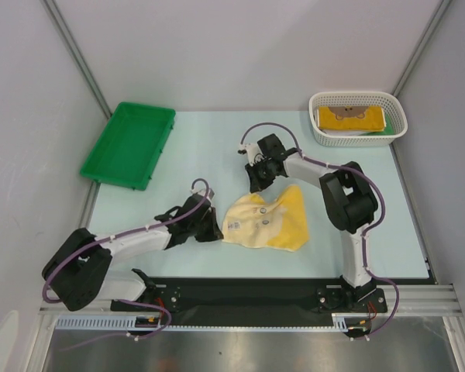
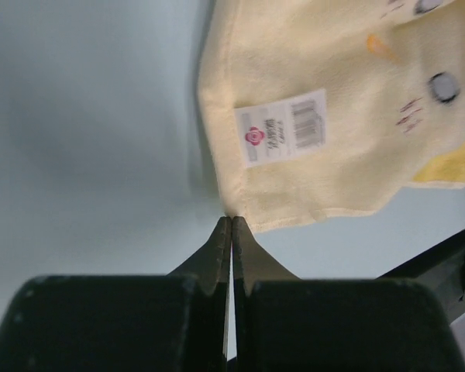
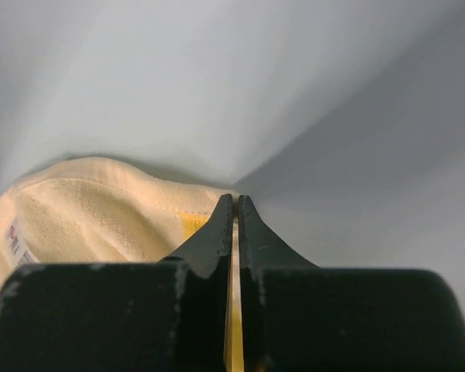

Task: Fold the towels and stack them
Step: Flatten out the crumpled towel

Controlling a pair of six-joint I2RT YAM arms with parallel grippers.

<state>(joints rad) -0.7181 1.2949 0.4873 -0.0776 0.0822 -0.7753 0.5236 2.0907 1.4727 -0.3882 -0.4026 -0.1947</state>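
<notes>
Only one yellow towel [image 1: 271,221], left gripper [image 2: 231,222] and right gripper [image 3: 234,201] each tight on it.

The pale mint-green flat table [image 1: 217,139] carries three things, well apart from one another. A green rectangular plastic tray [image 1: 129,144] sits at the far left corner, and a white perforated oval plastic basket [image 1: 341,140] at the far right corner. A pale yellow terry towel [image 1: 267,221] lies rumpled near the middle, towards the near edge.
</notes>
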